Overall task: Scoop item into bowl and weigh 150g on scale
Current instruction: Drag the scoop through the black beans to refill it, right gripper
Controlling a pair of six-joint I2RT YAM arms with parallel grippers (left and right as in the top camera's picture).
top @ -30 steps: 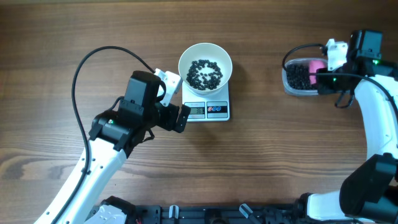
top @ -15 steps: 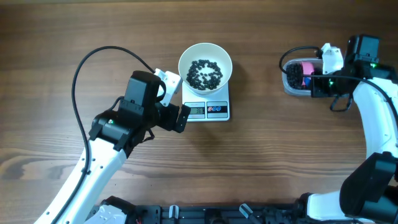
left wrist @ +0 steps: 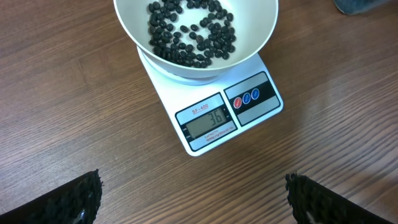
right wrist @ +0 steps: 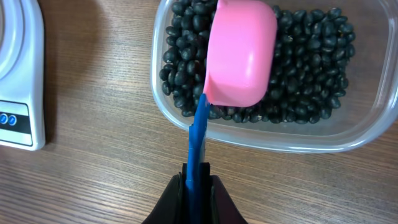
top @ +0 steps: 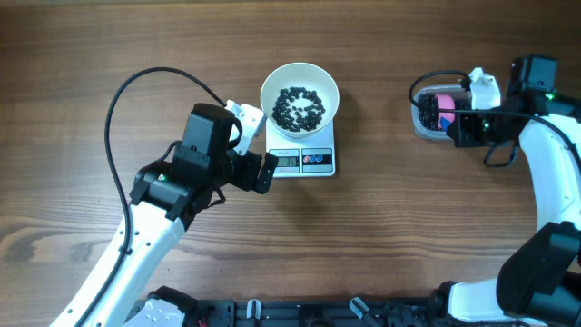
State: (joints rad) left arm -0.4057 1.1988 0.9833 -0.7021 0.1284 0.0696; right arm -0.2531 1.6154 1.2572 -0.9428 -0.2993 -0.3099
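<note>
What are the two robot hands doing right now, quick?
Left gripper: open, holding nothing.
Right gripper: shut on the blue handle of the pink scoop.

Bright even overhead light, soft shadow beneath bowl [left wrist: 260,22], sharp focus

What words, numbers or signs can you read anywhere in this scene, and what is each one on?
"36": on the display of the scale.
"SF-400": small orange label just above the display.
Symbols on the scale's round buttons: too small to read.
Nothing else shows readable text.
</note>
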